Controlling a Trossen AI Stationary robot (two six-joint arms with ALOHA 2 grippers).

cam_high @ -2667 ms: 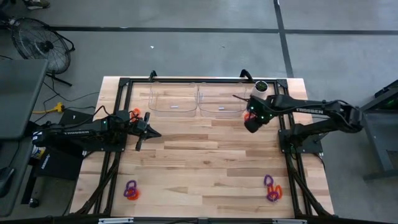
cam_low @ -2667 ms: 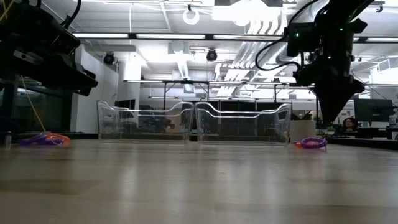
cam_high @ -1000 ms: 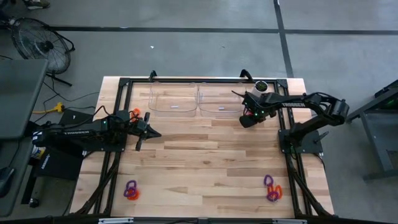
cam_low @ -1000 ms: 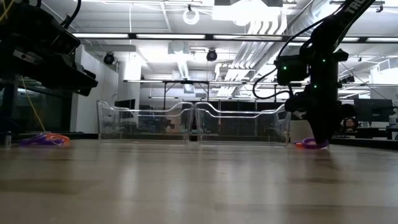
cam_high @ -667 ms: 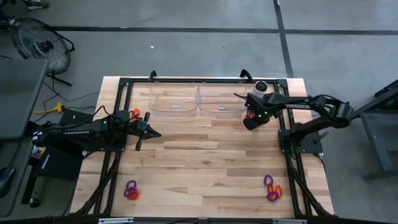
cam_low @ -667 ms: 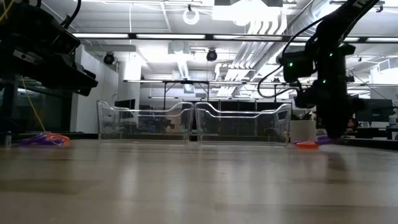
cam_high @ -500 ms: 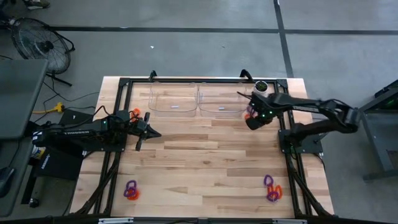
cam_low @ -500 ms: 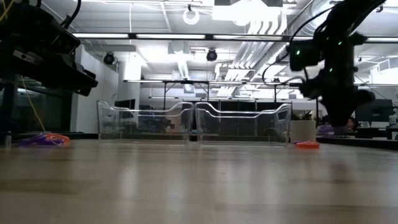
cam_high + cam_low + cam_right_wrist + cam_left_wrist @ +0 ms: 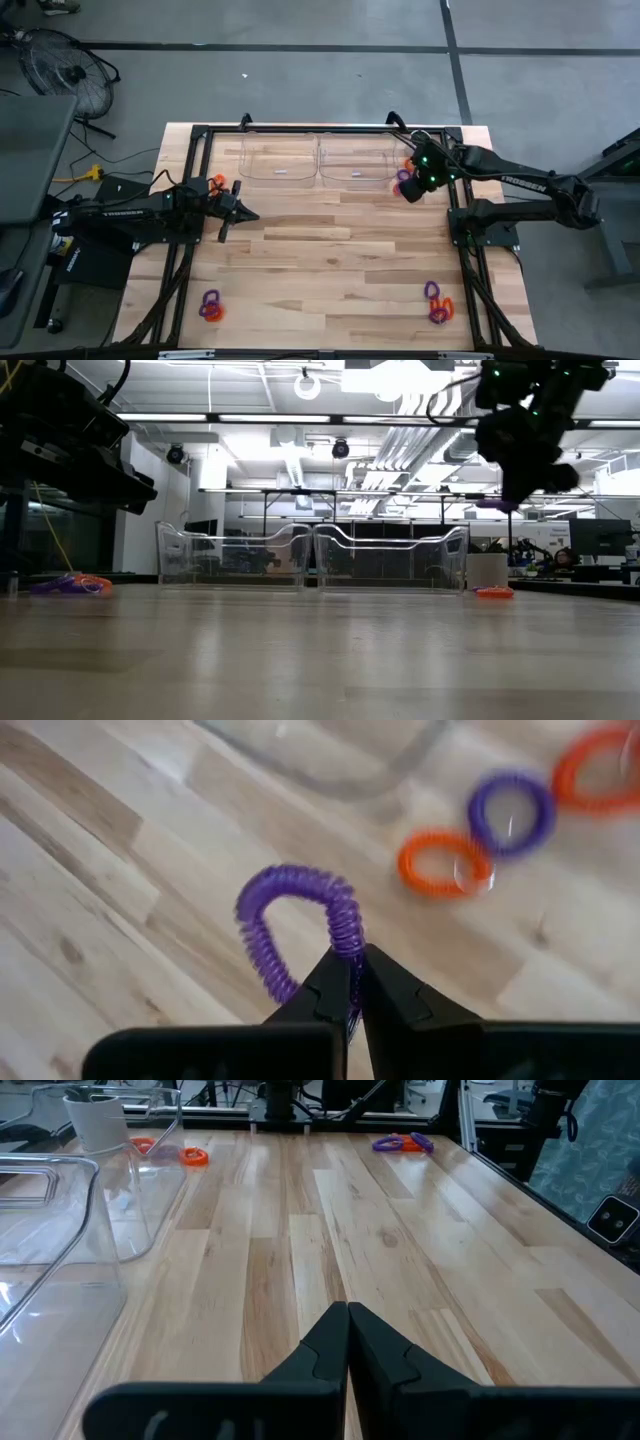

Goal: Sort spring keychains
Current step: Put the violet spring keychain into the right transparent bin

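Note:
My right gripper (image 9: 405, 186) hangs high over the table's far right part, shut on a purple spring keychain (image 9: 295, 925), which also shows in the low view (image 9: 493, 504). Below it on the wood lie an orange keychain (image 9: 445, 860), a purple one (image 9: 512, 812) and another orange one (image 9: 600, 770). More keychains lie in small heaps at the near left (image 9: 210, 306) and near right (image 9: 438, 303). My left gripper (image 9: 250, 214) waits shut at the table's left side, holding nothing (image 9: 348, 1315). My right gripper pinches one spot of the purple coil loop (image 9: 347, 948) between its two fingertips. The fingers slant down from above. The rest of the loop stands out beyond the fingertips, lifted clear of the table.
Two clear bins (image 9: 280, 160) (image 9: 355, 160) stand side by side at the far edge. A white cup (image 9: 487, 570) stands to their right. An orange keychain (image 9: 217, 183) lies by the left arm. Bare wood spreads across the table's middle (image 9: 320, 250).
My right gripper has risen from the tabletop beside the right bin, drifting a little toward the table's far edge. The purple keychain went up with it and now hangs clear of the wood. An orange keychain that lay against it has stayed on the table.

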